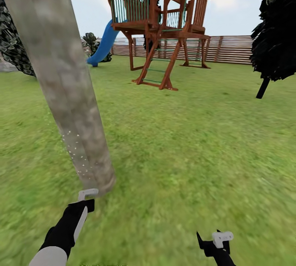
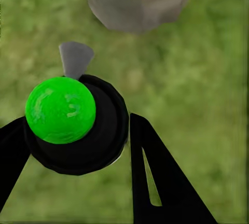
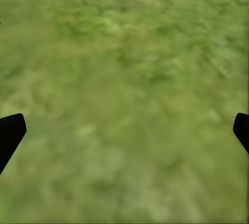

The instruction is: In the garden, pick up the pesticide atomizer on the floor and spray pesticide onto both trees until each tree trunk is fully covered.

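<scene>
A thick grey-brown tree trunk (image 1: 61,72) rises at the left of the head view, and its base (image 2: 137,1) lies just ahead of my left gripper. Whitish pesticide specks (image 1: 76,157) dot the lower trunk. My left gripper (image 1: 84,205) (image 2: 78,146) is shut on the pesticide atomizer (image 2: 72,125), a black round body with a bright green top and a grey nozzle pointing at the trunk. The atomizer's pale nozzle (image 1: 88,194) sits right at the foot of the trunk. My right gripper (image 1: 213,243) (image 3: 124,130) hangs open over bare grass, its fingertips (image 3: 10,130) far apart.
A wooden play tower (image 1: 164,23) with a blue slide (image 1: 102,46) stands mid-lawn ahead. A slatted wooden fence (image 1: 234,49) runs behind it. A dark thin-trunked tree (image 1: 275,31) stands at the right, and dark foliage (image 1: 12,44) shows behind the trunk at the left.
</scene>
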